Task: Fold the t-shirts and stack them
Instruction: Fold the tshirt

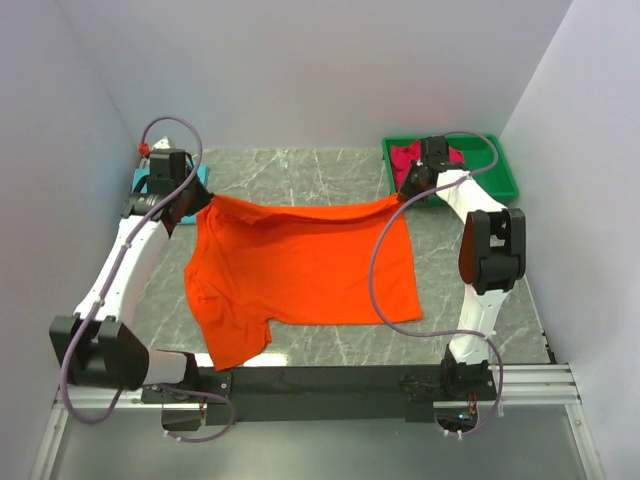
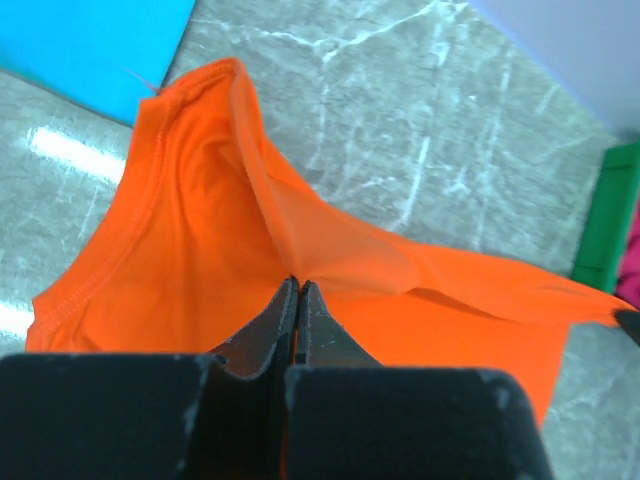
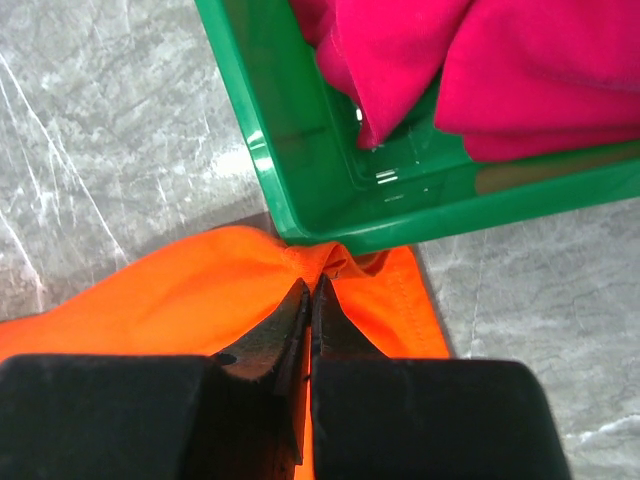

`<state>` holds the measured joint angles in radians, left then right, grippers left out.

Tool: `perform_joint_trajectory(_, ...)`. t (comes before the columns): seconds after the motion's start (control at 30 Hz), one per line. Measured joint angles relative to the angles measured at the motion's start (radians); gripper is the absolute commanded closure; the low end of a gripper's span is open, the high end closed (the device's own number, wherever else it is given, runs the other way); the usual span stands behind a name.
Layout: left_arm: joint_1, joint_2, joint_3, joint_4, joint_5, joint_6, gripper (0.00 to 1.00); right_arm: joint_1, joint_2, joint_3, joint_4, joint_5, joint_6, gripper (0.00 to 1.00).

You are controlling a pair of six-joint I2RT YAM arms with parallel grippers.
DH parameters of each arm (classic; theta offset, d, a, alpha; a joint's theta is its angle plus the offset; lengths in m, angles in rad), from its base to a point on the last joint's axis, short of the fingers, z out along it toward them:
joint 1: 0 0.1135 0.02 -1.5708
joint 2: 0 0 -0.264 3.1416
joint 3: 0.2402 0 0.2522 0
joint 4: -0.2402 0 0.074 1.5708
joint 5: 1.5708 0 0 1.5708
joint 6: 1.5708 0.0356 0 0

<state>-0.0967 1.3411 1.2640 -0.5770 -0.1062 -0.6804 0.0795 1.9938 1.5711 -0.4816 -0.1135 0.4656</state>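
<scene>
**While both hands pinch the orange tee, no writing can be read**

Where I look for brands or labels, I can make out no lettering on the cloth or the plastic in any view.

The orange tee (image 1: 300, 265) lies spread across the middle of the table (image 1: 300, 170). Its far edge is raised at both corners and drawn between them. The left hand (image 2: 297, 285) has its fingers pressed together on the far left corner, with a fold of orange cloth rising from the tips. The right hand (image 3: 310, 290) is likewise closed on the far right corner, with hem stitching visible at the fingertips.

That right corner sits just beside the near-left corner of the green bin (image 3: 300, 150); I cannot tell whether they touch. The crimson-pink tee (image 3: 520, 70) lies bunched inside the bin and is partly hidden by the right wrist in the top view. The right arm's cable (image 1: 378, 270) loops over the orange tee's right edge.

The turquoise-blue tee (image 2: 90, 40) lies at the far left of the table. It is mostly hidden behind the left arm and cut off in the wrist view, so its shape is unclear.
</scene>
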Motion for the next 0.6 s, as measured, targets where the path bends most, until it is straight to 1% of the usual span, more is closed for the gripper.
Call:
perform_joint_trajectory(0.2,0.0,-0.11,-0.065,-0.008,0.016,-0.031,0.99,0.0,-0.007,0.0,-0.019,0.0,-0.002,1.0)
perform_joint_trajectory(0.37,0.0,-0.194,-0.194,-0.004,0.031,-0.091,0.99,0.0,-0.035,-0.013,-0.021,0.0,0.001,1.0)
perform_joint_trajectory(0.6,0.0,-0.288,-0.348,0.01,0.04,-0.168,0.99,0.0,-0.101,-0.094,-0.021,0.021,0.018,1.0)
